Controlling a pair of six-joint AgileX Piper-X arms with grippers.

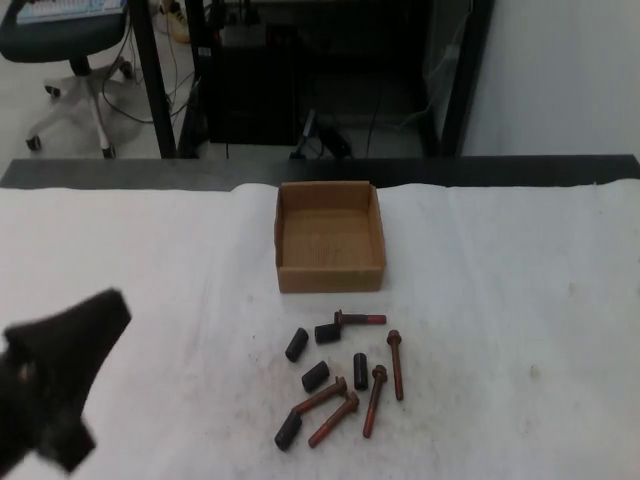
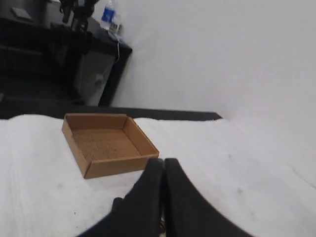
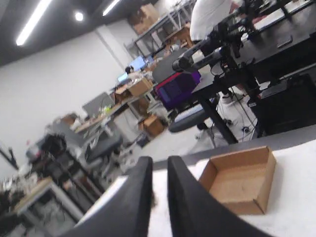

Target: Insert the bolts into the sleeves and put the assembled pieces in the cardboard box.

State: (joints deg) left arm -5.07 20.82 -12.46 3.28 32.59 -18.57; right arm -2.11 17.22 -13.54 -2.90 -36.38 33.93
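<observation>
Box (image 1: 330, 275) sits mid-bench on the cloth (image 1: 520, 300). Bolts (image 1: 395, 365) and sleeves (image 1: 297, 344) lie loose and mixed just in front of it. An arm (image 1: 60, 390) is front left, well apart.

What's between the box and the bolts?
Just bare white cloth lies between the box and the bolts; the high view shows it.

A: Entry one, cardboard box (image 1: 330, 272): quantity?
B: One, open-topped.
A: Entry two, bolts (image 1: 360, 319) (image 1: 395, 365) (image 1: 374, 400) (image 1: 333, 418) (image 1: 320, 396)?
B: Five, reddish-brown, lying loose on the near side of the box.
A: Entry three, sleeves (image 1: 297, 344) (image 1: 327, 333) (image 1: 315, 376) (image 1: 360, 371) (image 1: 288, 431)?
B: Five, black, in the same cluster on the near side of the box.
</observation>
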